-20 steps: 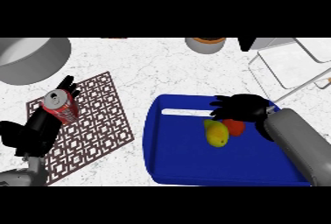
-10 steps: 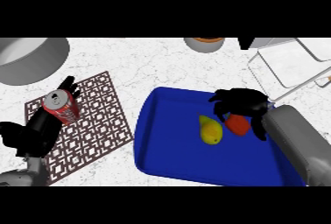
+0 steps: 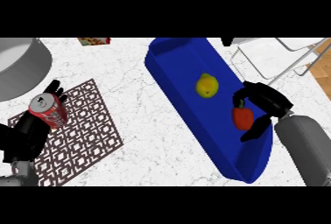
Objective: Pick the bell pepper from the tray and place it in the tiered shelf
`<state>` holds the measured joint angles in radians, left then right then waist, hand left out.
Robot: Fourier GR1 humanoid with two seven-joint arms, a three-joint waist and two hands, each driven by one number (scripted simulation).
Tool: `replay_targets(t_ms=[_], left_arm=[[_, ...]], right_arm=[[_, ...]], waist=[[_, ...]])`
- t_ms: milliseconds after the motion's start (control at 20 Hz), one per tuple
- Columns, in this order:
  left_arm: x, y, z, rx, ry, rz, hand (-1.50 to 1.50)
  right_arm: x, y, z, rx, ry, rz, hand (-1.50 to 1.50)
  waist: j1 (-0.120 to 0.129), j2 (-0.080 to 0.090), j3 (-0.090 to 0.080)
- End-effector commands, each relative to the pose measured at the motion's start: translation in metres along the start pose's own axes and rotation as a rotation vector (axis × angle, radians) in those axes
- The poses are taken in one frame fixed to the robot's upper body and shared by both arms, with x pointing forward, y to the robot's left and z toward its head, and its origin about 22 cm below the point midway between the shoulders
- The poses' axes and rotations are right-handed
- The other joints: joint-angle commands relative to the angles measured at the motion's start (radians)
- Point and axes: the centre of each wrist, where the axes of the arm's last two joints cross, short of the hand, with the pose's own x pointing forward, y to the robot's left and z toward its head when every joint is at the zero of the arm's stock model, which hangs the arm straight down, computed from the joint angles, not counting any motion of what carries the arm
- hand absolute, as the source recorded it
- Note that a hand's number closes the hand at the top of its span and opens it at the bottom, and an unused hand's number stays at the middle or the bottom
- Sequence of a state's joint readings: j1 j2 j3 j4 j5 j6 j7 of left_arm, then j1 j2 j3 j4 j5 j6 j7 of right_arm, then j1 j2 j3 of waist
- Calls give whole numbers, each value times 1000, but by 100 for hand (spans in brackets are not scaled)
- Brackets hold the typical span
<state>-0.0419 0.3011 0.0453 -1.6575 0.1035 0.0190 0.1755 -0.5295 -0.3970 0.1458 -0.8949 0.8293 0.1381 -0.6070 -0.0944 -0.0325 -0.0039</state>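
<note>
Right hand (image 3: 264, 101) sits at the right side of the blue tray (image 3: 174, 61), its fingers curled around the red bell pepper (image 3: 242, 118), which rests low in the tray between the fingers above it and the thumb below. Compared with a second ago, the tray has swung round: it lay broadside across the counter and now runs slantwise, its far end pointing up towards the top of the view, and the pear (image 3: 206, 85) that was touching the pepper now lies apart from it, further up the tray. That suggests the grasp has dragged the tray along, so the pepper may not be cleanly lifted yet; whether it is clear of the tray floor cannot be told. The white wire tiered shelf (image 3: 278, 57) stands just beyond the tray's right edge, close by. Left hand (image 3: 32, 131) rests open on the patterned mat (image 3: 84, 131) beside the soda can (image 3: 48, 110).
</note>
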Motion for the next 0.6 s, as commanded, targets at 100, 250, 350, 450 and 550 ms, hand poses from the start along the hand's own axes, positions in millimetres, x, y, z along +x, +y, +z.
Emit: replay_targets(t_ms=[100,250,350,450,550], left_arm=[[-8,19,10,65,36,-19,0],[-8,9,17,42,31,-12,0],[-15,6,20,47,31,-10,0],[-7,8,16,43,34,-1,0],[-6,8,15,21,3,-13,0]], right_arm=[[-5,-17,37,-362,277,-119,150],[20,-48,32,-494,265,-107,150],[34,-65,42,-567,274,-81,150],[54,-71,45,-601,285,-106,150],[78,-95,45,-651,269,-130,150]], waist=[[-60,-23,-3],[-38,-25,-3],[-34,-18,-3],[-34,-17,-2],[-25,-14,-4]])
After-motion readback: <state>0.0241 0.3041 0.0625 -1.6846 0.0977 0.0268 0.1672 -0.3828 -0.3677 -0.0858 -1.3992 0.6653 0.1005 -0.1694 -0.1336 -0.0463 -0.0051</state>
